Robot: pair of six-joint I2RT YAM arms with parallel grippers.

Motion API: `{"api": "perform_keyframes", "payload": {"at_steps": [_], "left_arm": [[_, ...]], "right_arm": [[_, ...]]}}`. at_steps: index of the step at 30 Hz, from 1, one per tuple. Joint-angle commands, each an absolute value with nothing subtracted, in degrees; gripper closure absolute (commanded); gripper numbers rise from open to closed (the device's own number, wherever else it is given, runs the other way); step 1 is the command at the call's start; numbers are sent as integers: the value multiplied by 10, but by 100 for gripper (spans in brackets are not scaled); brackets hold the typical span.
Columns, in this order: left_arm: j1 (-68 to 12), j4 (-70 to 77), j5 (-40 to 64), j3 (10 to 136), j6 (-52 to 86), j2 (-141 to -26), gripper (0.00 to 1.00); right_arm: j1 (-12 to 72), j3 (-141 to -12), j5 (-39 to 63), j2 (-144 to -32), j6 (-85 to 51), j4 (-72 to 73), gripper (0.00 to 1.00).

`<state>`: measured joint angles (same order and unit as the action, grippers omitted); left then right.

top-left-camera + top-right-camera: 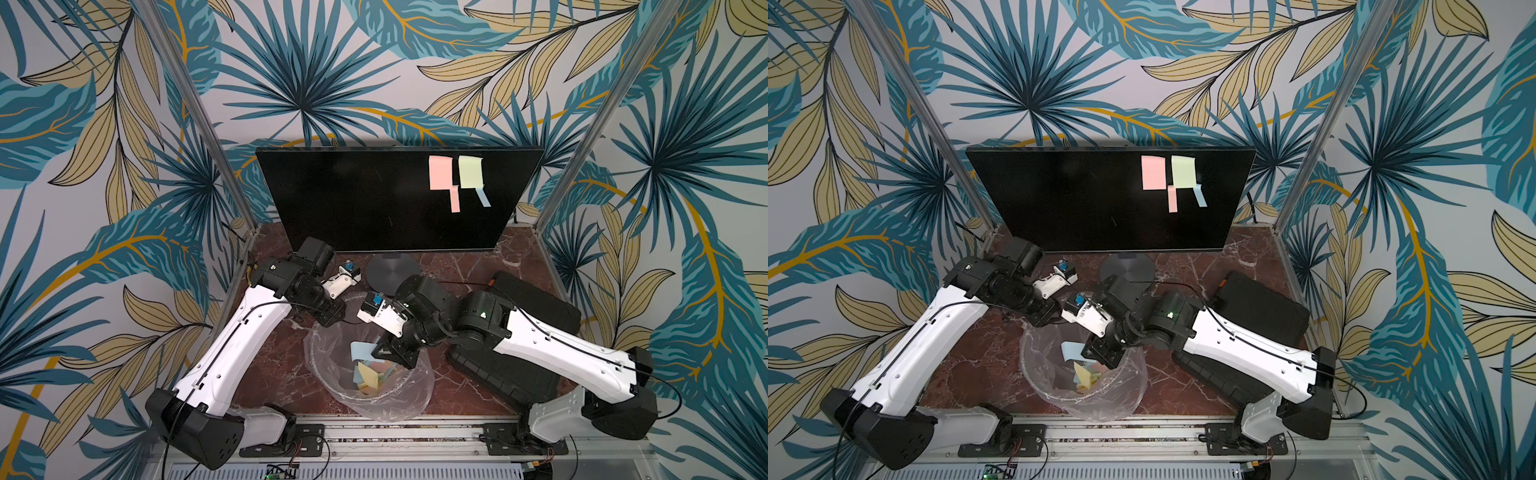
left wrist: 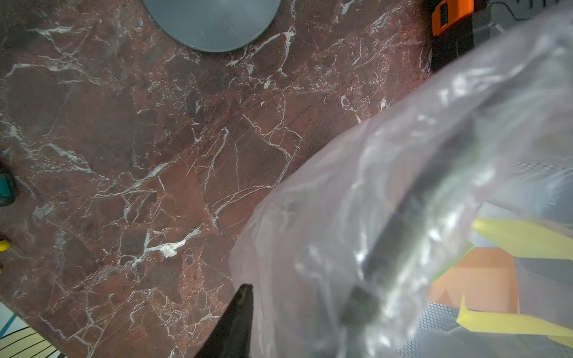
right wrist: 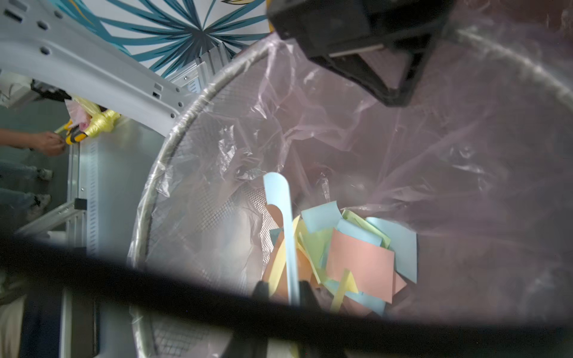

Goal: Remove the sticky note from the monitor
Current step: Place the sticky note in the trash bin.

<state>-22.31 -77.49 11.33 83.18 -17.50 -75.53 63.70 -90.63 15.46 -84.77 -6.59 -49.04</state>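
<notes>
Four sticky notes (image 1: 440, 172) sit upper right on the monitor (image 1: 353, 199): likely featherlight, floppy, tacked along the top only. You pinch a loose lower corner. Right claw (image 3: 283, 289) over the bin (image 3: 173, 139), jaws narrow around a blue note (image 3: 279, 198), grip unclear. Left claw (image 1: 332, 318) part open.

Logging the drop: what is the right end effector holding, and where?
A light blue sticky note, one end in the right end effector; whether pinched cannot be told.
</notes>
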Motion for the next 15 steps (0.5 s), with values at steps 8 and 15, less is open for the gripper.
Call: {"api": "perform_keyframes", "payload": {"at_steps": [8, 15], "left_arm": [[-223, -779, 109, 848, -177, -752, 60], [-224, -779, 109, 848, -177, -753, 60]], "right_arm": [[642, -904, 120, -812, -51, -450, 49], [643, -876, 218, -813, -51, -409, 33]]}}
